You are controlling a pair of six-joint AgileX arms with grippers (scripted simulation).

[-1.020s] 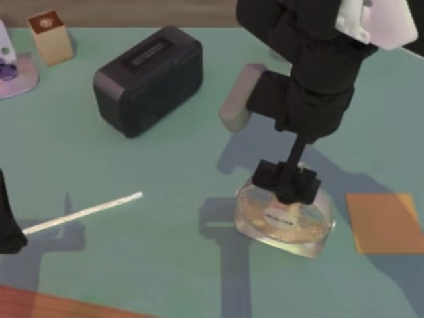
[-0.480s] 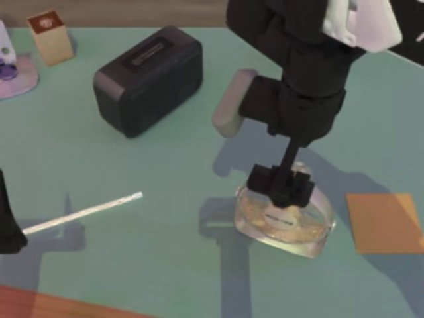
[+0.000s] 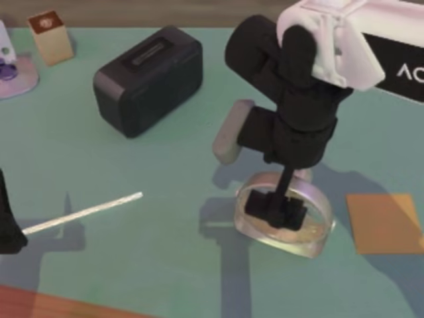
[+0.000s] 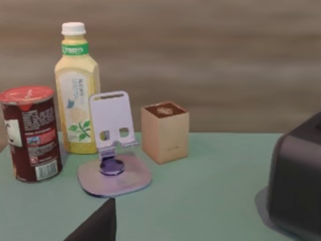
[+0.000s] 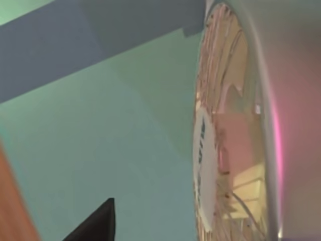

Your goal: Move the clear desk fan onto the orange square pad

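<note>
Your clear desk fan (image 3: pixel 285 222) lies flat on the green table (image 3: pixel 132 258), a little right of centre toward the near edge, its silvery rim ringing the tan blades. The right gripper (image 3: pixel 276 210) sits directly over the fan's face, pushed down onto it and covering the centre label in the top view. You cannot tell from that view whether its fingers are spread or closed on anything; the right wrist view shows the fan (image 5: pixel 225 145) very close, at a slant, with the label disc and blades in the right half of the picture.

At 3 o'clock from the fan, apart from it, you see the orange square pad (image 3: pixel 384 224) lying bare by the table's right edge.

At 11 o'clock from the fan stands the black rounded box (image 3: pixel 147 79). At 9 o'clock a thin white rod (image 3: pixel 83 213) lies slanted on the table.

Your left gripper (image 3: pixel 8 225) is parked at the left edge; its fingers cannot be judged. In the far left corner stand a small tan wooden block (image 3: pixel 50 36) and a lilac phone stand (image 4: pixel 114 150), with a yellow juice bottle (image 4: pixel 76 90) and a red-lidded can (image 4: pixel 30 133) beside them.
</note>
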